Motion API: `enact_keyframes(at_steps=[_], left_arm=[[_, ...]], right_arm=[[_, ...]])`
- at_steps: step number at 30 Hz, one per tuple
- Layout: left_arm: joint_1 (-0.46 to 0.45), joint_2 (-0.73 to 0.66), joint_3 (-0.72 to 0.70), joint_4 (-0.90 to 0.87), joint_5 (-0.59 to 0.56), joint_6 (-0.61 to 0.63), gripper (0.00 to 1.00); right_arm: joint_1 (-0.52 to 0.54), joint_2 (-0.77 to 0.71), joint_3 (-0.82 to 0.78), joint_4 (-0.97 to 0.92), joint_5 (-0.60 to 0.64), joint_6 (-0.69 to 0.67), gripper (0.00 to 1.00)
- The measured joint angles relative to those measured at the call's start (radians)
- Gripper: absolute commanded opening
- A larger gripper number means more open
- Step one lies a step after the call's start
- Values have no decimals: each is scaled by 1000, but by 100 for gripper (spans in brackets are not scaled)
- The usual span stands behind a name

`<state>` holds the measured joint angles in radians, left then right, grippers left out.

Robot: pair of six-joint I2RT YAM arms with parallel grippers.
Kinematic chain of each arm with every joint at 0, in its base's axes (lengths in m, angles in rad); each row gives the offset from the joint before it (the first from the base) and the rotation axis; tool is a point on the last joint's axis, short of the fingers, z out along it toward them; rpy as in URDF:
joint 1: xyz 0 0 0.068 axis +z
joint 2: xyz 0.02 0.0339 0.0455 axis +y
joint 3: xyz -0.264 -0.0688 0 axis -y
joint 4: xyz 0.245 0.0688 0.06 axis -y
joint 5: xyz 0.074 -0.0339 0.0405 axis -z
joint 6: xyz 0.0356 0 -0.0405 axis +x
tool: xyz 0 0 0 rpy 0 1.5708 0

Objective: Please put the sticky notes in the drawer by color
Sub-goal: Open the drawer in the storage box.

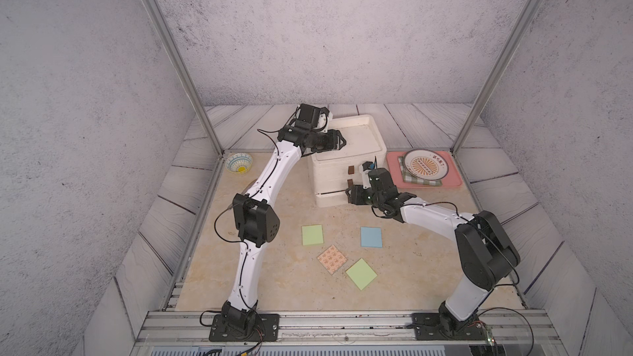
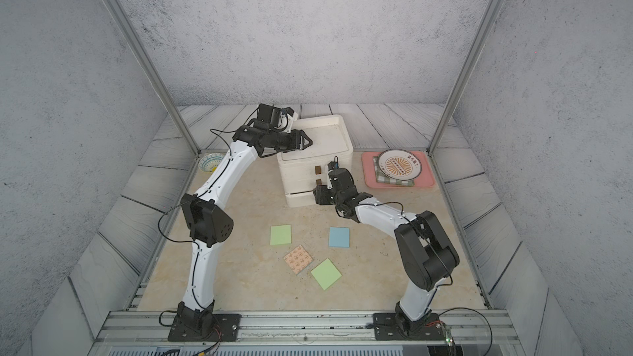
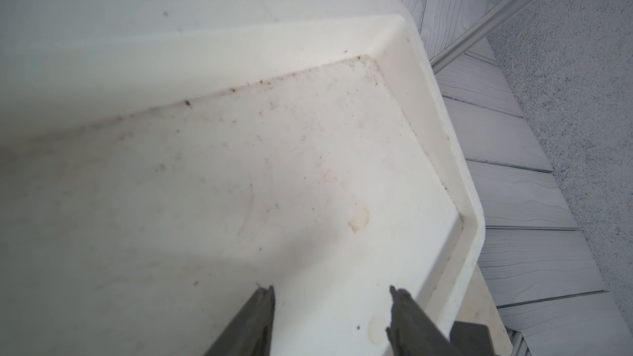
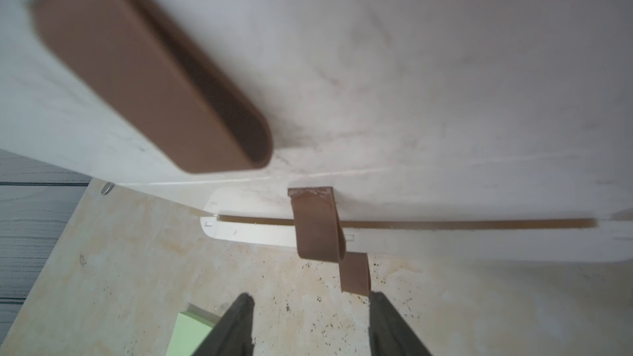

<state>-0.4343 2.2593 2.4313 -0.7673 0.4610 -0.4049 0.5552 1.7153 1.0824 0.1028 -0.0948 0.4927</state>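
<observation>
Drawer: the white drawer point(image 1: 329, 176) stands on the table point(image 1: 274, 285), toward 12 o'clock from its middle, front facing 6 o'clock; in both top views a thin dark gap runs above its lowest tier
Lid: the rimmed lid point(image 3: 442, 138) shows specks and pale stains in the left wrist view
Handles: in the right wrist view the top handle point(image 4: 147, 73) looms large and blurred, the middle handle point(image 4: 315, 224) hangs across the gap, and the lowest handle point(image 4: 356, 273) sits just past it
Left gripper: the left gripper point(image 1: 339, 141) hovers over the lid's 9 o'clock side, fingers spread, with only the lid's floor showing between them; whether they touch it cannot be told
Right gripper: the right gripper point(image 4: 311, 296) sits at the drawer's front, level with the lowest tier; its fingers stand apart and pinch nothing, and the lowest handle is just beside one fingertip, on the side facing the other
Sticky notes: four lie flat at 6 o'clock of the drawer, well apart from it
Green note: the green note point(image 1: 312, 234) is at the group's 10 o'clock
Blue note: the blue note point(image 1: 371, 237) is at 2 o'clock
Peach note: the printed peach note point(image 1: 331, 259) lies turned cornerwise near the middle
Second green note: the second green note point(image 1: 361, 273) lies at 5 o'clock, just beside the peach note
Bowl: a patterned bowl point(image 1: 239, 162) is at 9 o'clock of the drawer
Tray: a pink tray point(image 1: 455, 181) at 3 o'clock carries a checked cloth point(image 1: 421, 182) under a plate point(image 1: 424, 165)
</observation>
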Motion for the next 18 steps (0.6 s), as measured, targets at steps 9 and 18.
enact_keyframes(at_steps=[9, 18], left_arm=[[0, -22, -52, 43, -2, 9, 59], [0, -28, -69, 54, -2, 23, 59]], right_arm=[[2, 77, 3, 166, 17, -8, 51], [4, 125, 2, 225, 24, -15, 35]])
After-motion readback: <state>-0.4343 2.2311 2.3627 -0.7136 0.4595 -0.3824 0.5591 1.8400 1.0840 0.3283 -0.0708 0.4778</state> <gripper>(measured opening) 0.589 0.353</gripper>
